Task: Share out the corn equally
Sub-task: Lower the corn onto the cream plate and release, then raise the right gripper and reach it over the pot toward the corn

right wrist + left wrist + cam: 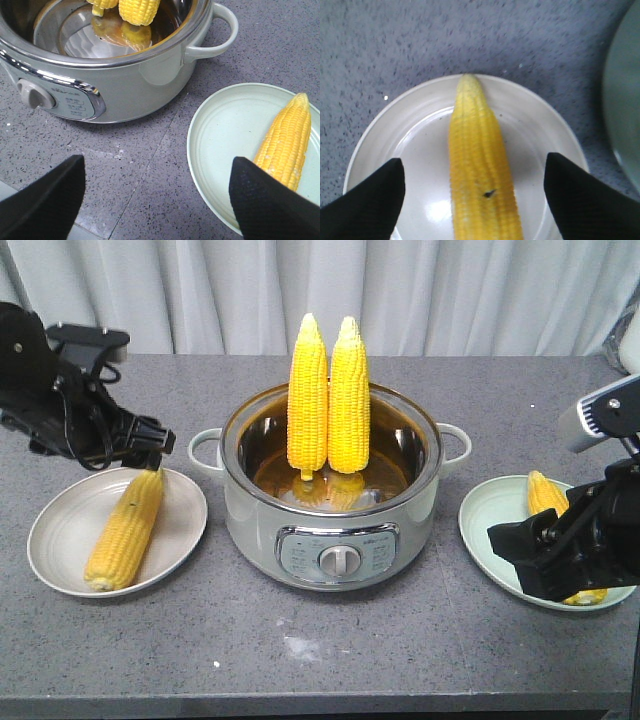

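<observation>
Front view: two bright yellow, kernelled cobs [307, 390] stand upright, pale tips up, in a glossy cream electric pot [250, 510] between the claws. Left wrist: left claw [472, 162] spread, straddling a third cob [480, 170] lying on a round beige plate [385, 130], tip pointing away. Right wrist: right claw [157, 161] spread; fourth cob [285, 145] on a pale green plate [220, 135] just beyond its right finger, tip pointing away.

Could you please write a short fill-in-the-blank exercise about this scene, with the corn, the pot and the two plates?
1. In the pot, ____ cobs stand upright.
2. The beige plate and the green plate each hold ____ cob.
3. The left gripper is ____, with its fingers on either side of the beige plate's cob, not touching it.
Missing words: two; one; open.
</observation>
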Controlling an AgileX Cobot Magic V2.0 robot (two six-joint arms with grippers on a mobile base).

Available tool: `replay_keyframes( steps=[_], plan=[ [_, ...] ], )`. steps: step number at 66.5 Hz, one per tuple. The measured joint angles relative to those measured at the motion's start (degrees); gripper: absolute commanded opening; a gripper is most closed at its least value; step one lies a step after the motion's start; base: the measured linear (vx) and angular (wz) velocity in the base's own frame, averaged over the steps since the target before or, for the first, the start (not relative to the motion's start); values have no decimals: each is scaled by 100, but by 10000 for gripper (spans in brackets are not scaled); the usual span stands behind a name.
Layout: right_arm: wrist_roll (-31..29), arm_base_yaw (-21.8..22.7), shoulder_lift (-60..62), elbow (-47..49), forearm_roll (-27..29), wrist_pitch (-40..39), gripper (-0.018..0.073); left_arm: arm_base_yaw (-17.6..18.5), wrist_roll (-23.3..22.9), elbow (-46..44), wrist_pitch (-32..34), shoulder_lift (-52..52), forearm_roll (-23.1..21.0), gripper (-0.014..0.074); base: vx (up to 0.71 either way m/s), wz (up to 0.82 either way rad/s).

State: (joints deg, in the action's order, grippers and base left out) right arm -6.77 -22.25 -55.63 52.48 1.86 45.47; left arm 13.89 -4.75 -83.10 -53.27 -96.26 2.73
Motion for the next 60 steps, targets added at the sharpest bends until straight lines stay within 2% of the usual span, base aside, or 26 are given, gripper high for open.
replay_keyframes(
  steps=[14, 26, 44, 60],
  plan=[
    [0, 0, 0, 0, 0, 6, 563, 431, 185, 183, 338, 675, 0, 559, 0, 0],
    [0, 0, 0, 0, 0, 12, 563, 659, 278, 827, 812, 1376, -20, 559, 0, 0],
    [0, 0, 0, 0, 0, -69, 563, 935, 746, 2086, 1552, 2578, -37, 559, 0, 0],
    [0, 0, 0, 0, 18, -229, 563, 945, 760, 2675, 1694, 3183, -575, 559, 0, 0]
  ],
)
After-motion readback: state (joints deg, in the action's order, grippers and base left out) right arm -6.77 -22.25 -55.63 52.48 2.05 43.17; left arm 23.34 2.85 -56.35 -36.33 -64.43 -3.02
